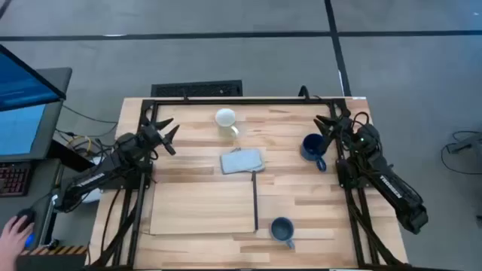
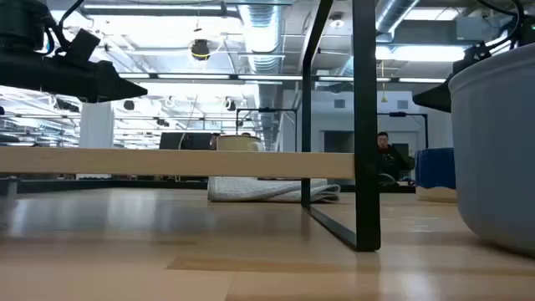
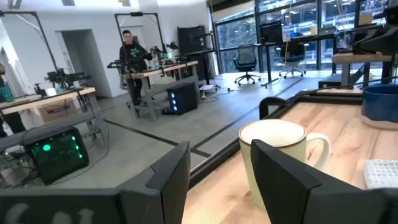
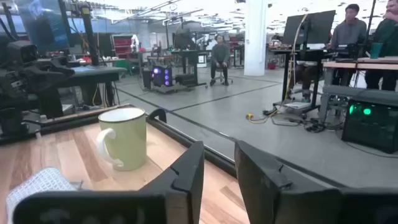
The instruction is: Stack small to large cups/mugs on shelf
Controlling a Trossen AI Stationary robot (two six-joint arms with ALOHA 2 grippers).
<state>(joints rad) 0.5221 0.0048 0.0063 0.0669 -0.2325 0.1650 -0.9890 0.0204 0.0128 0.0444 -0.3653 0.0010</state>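
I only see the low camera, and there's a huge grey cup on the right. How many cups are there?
Observer: Three. That one is the small grey-blue mug; from above there is also a navy mug and a cream mug.
Operator: Is any cup on the shelf yet?
Observer: No. From above, the top of the shelf is bare, and all three mugs stand on the tabletop around it.
Operator: Are the robot hands holding something?
Observer: No. The left gripper is open, facing the cream mug; the right gripper is open beside the navy mug.
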